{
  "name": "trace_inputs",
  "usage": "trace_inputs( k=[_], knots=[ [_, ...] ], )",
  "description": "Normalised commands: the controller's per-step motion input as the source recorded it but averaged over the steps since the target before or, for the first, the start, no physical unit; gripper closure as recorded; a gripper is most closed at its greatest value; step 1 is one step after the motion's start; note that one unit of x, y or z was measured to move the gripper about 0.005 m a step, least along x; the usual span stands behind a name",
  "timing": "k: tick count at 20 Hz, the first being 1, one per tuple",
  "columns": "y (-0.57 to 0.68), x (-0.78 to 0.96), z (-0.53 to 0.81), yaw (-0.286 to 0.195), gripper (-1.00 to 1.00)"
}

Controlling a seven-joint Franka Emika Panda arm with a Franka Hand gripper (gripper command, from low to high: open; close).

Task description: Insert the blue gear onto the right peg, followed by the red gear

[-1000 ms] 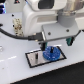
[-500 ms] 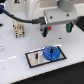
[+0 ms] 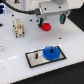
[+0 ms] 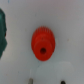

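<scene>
Red plastic by its look, the red gear (image 3: 46, 26) seems light, rigid and smooth; its raised hub (image 4: 43, 36) is probably the surest place to pinch. It is a small toothed disc with a dark centre hole, lying on the white table (image 3: 15, 50) under the gripper (image 3: 49, 19), whose fingers are spread wide open. Meanwhile the blue gear (image 3: 51, 52) sits on the black plate (image 3: 35, 59).

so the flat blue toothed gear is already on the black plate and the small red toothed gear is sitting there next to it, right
Not quite. The flat blue toothed gear is on the black rectangular plate, but the small red toothed gear is not beside it: the exterior view shows it apart from the plate, up by the gripper.
</scene>
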Motion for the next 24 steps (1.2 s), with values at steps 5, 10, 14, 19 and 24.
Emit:
trace_inputs(
  k=[5,10,14,19,24],
  knots=[
    [0.14,-0.54,-0.19,0.000,-1.00],
    [0.05,-0.21,-0.32,0.000,-1.00],
    [0.03,-0.18,-0.33,0.000,-1.00],
    [0.02,-0.24,-0.32,0.000,-1.00],
    [0.06,-0.28,-0.29,0.000,-1.00]
  ],
)
